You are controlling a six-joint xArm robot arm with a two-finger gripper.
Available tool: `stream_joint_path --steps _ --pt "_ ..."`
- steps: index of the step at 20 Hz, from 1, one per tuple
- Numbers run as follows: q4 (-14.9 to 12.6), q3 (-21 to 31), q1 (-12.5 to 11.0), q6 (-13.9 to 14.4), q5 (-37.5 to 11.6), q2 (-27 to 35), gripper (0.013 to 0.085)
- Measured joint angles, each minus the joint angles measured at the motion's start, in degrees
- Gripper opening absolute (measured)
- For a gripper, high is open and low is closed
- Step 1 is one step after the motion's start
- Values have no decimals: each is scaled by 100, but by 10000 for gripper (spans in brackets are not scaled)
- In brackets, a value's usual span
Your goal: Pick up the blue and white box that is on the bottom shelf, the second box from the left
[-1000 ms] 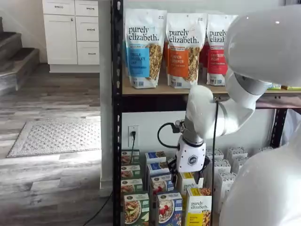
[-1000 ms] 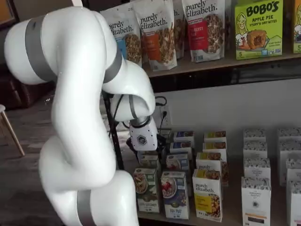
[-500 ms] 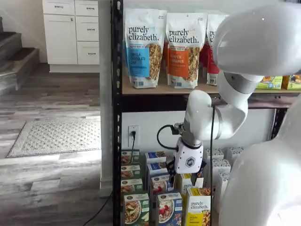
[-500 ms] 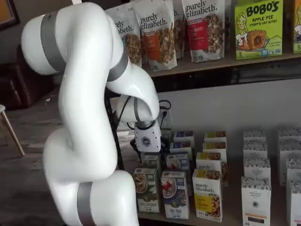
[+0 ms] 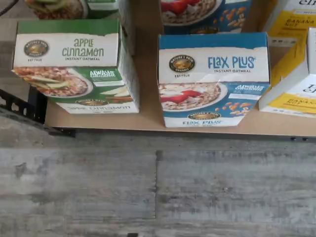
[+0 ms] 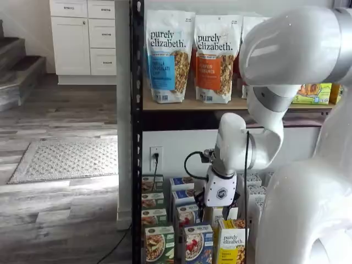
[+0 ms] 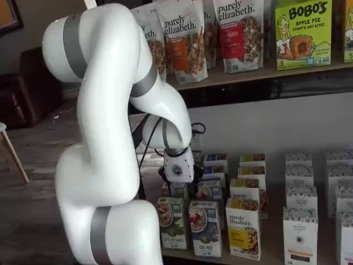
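— On the bottom shelf (image 5: 148,121), what is seen from the wrist view?

— The blue and white box (image 5: 213,79) is seen at the shelf's front edge, marked "Flax Plus". A green and white carton (image 5: 74,71) marked "Apple Cinnamon" is placed beside it with a gap between them, and a yellow and white carton (image 5: 296,74) is cut off on its other side. No fingers are shown.

— And in both shelf views?

— The blue and white box (image 6: 198,245) (image 7: 205,227) is found in the front row of the bottom shelf (image 7: 276,245), between those 2 cartons (image 7: 172,222) (image 7: 243,227). The gripper (image 6: 219,204) (image 7: 178,183) is held above the rows behind it, apart from the box. Its fingers are not clearly made out; the jaws are set fully apart and nothing is gripped. Granola bags (image 6: 169,55) are lined up on the board above.
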Motion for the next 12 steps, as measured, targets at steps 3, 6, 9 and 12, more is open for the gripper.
stream_joint_path --steps 3,6,9,12 --pt "-40 -88 -22 9 -117 196 850" --pt "-6 -203 -24 -31 -215 404 850" --pt "-12 -342 2 -6 -316 630 850" --pt "-132 -517 36 139 -381 881 850"
